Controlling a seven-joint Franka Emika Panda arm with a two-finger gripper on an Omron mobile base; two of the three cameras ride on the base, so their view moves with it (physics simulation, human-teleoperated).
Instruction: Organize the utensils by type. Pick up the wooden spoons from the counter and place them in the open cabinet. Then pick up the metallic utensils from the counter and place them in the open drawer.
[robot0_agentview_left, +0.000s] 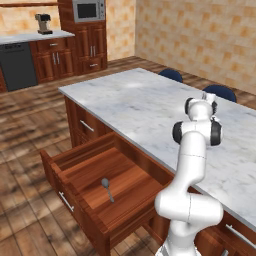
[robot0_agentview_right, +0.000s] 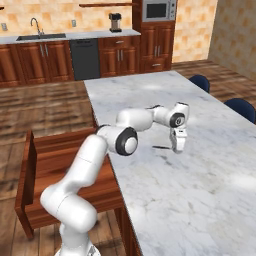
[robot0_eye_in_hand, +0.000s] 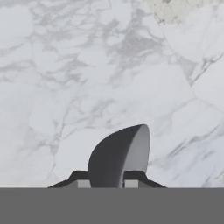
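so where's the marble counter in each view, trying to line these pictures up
left base view: the marble counter runs from upper centre to the right edge, behind the arm.
right base view: it takes the centre and lower right, under the end effector.
hand view: it is the white veined surface behind the spoon gripped at the bottom.
shared landmark: the open drawer below the counter's left edge in both base views.
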